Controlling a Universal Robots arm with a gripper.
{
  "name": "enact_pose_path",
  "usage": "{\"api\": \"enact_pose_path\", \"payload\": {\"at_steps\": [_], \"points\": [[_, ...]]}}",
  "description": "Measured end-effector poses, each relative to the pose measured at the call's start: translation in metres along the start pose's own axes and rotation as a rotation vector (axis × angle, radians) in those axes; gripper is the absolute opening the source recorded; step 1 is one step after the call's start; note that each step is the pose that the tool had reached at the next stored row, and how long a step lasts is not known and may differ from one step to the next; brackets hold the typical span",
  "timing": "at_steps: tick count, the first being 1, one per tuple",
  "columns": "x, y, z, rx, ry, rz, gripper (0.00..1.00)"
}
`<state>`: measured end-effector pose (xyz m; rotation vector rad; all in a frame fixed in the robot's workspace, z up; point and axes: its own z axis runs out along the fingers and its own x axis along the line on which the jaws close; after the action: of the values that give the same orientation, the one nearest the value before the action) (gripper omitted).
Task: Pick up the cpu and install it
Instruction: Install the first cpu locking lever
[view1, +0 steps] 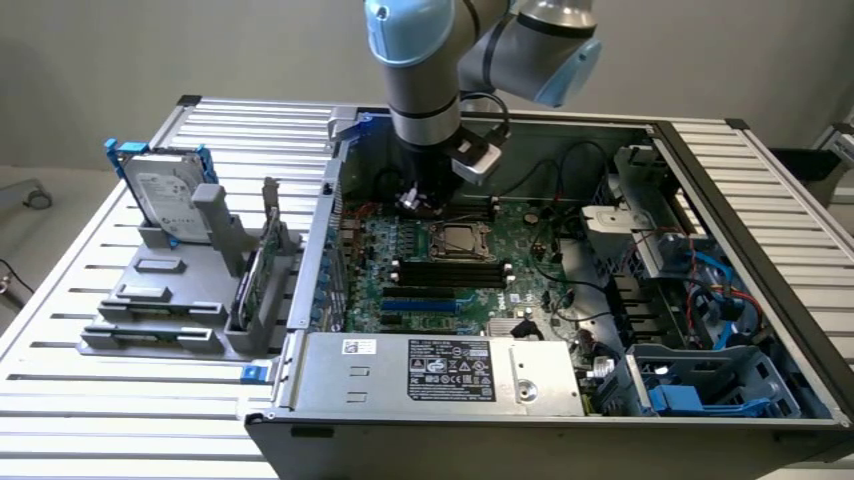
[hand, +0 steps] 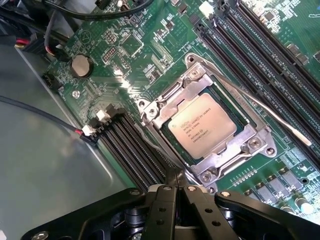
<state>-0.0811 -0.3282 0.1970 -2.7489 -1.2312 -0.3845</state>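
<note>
Your fingers (hand: 161, 205) are pressed together with nothing between them, poised just beside the edge of the socket (hand: 250, 145). The cpu (hand: 202, 126) lies flat inside that metal frame on the motherboard (hand: 95, 90) (printed side up). Stay square to the chip and mind the thin lever (hand: 272, 117), I'd say.

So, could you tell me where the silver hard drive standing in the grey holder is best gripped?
Probably its free upper end, pinched across the two broad flat faces, coming straight down from above. The silver hard drive stands upright on edge in the grey plastic holder, which holds its lower end, while the top rises clear, so it should lift out vertically.
</note>
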Motion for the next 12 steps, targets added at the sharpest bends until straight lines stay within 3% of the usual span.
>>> {"api": "enact_pose_path", "payload": {"at_steps": [12], "points": [[0.0053,0.0050,0.0031,-0.0090,-0.0112,-0.002,0.11]]}}
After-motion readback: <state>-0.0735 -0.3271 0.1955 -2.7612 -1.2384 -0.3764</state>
